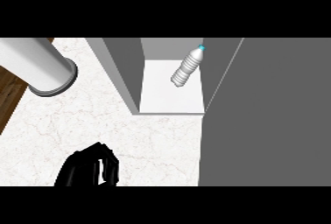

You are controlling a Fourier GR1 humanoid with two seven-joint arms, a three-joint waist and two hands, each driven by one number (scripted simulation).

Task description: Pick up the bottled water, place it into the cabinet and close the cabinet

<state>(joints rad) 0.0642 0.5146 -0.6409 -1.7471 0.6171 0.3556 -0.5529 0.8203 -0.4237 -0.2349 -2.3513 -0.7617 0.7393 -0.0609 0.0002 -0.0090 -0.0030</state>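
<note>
A white marbled desk (97,127) carries a large white cylinder (39,65) standing at upper left. The clear ribbed plastic water bottle with a blue cap (187,67) stands tilted inside the grey cabinet (123,70), whose broad grey door (265,113) stands open at the right. The left robot hand (89,168) rests low, seemingly relaxed, holding nothing.

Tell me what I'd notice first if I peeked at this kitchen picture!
Probably the clear water bottle with its blue cap, standing tilted inside the open cabinet near the top middle. Next, the big grey cabinet door filling the right side. Then the robot's black left hand low on the marble counter, and a fat white cylinder at the top left.
</note>
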